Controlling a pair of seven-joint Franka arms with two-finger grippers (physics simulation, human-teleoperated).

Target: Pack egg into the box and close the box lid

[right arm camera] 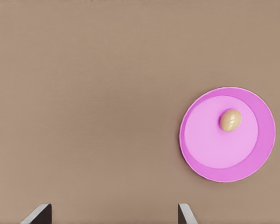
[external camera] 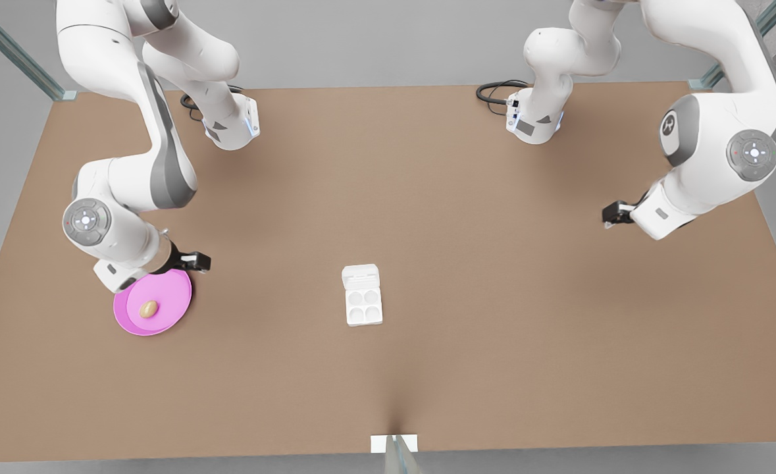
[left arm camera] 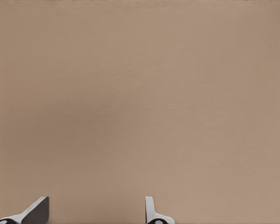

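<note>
A tan-brown egg [external camera: 149, 309] [right arm camera: 230, 120] lies on a round pink plate [external camera: 174, 296] [right arm camera: 214, 156] at the front view's left. The white box [external camera: 364, 307] sits mid-table, its four cups empty. Its box lid [external camera: 361, 276] is swung open and lies flat behind the cups. My right gripper [external camera: 197, 262] [right arm camera: 114, 214] hovers above the plate's far edge, open and holding nothing. At the front view's right, my left gripper [external camera: 615, 214] [left arm camera: 94, 212] hangs over bare table, far from the box, open and holding nothing.
The brown table [external camera: 493, 296] stretches wide between plate, box and the far arm. Both arm bases [external camera: 233, 128] [external camera: 532, 122] with black cables stand at the table's back edge. A small white fixture [external camera: 394, 443] sits at the front edge.
</note>
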